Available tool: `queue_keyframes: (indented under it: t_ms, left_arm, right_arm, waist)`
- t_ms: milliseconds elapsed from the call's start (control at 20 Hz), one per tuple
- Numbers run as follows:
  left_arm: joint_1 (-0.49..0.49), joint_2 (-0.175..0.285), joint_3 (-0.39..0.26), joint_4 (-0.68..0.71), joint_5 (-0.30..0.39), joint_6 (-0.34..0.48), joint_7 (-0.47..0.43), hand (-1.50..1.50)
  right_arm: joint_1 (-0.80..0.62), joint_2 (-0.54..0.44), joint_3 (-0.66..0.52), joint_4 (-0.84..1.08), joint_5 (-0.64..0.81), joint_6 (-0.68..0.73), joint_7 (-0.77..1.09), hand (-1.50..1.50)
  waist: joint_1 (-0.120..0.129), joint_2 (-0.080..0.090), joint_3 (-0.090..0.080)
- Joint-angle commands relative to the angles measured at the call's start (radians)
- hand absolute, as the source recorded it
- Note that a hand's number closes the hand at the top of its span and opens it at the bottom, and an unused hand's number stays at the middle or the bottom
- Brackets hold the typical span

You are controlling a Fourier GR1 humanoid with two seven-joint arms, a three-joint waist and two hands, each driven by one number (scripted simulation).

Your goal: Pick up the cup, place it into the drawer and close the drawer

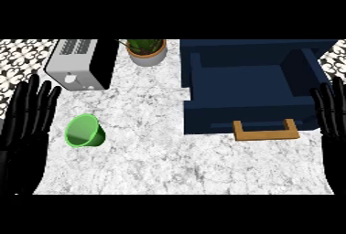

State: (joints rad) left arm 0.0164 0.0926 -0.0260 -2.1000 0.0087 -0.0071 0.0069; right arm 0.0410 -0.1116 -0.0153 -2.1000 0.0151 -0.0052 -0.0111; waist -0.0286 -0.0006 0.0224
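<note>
One reach: your spread left hand [27, 122] sweeps to three o'clock, wrapping the cup [84, 131] (drawer [216, 119] stands open)

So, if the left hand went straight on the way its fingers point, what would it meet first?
Probably the toaster, just beyond the fingertips of the left hand. The cup lies off that line, to the right. Depth is unclear, so it might pass beside it.
</note>
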Motion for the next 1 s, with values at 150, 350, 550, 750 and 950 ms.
queue_keyframes:
  t_ms: [150, 350, 550, 750, 950]
  left_arm:
    - [0.013, 0.088, 0.065, -0.02, 0.204, -0.185, -0.011, -1.5]
    - [0.003, 0.048, 0.096, 0.134, 0.396, -0.218, 0.042, -1.5]
    - [0.083, 0.123, 0.205, 0.177, 0.508, -0.34, 0.009, -1.5]
    - [0.013, 0.121, 0.241, 0.282, 0.532, -0.339, 0.027, -1.5]
    - [-0.025, 0.083, 0.216, 0.355, 0.405, -0.276, -0.003, -1.5]
  right_arm:
    - [-0.042, 0.006, -0.035, 0.008, -0.029, -0.003, -0.003, -1.5]
    - [-0.012, -0.006, 0.051, 0.029, 0.045, 0.027, 0.008, -1.5]
    - [-0.09, -0.03, 0.0, 0.089, 0.02, 0.039, 0.041, -1.5]
    - [-0.07, -0.051, -0.029, 0.039, -0.016, 0.082, 0.056, -1.5]
    - [-0.04, -0.029, -0.024, 0.119, 0.012, 0.09, -0.035, -1.5]
  waist:
    - [0.032, 0.0, -0.023]
    - [0.026, 0.004, -0.024]
    - [0.036, 0.001, -0.023]
    - [0.028, 0.001, -0.023]
    - [0.026, 0.001, -0.022]
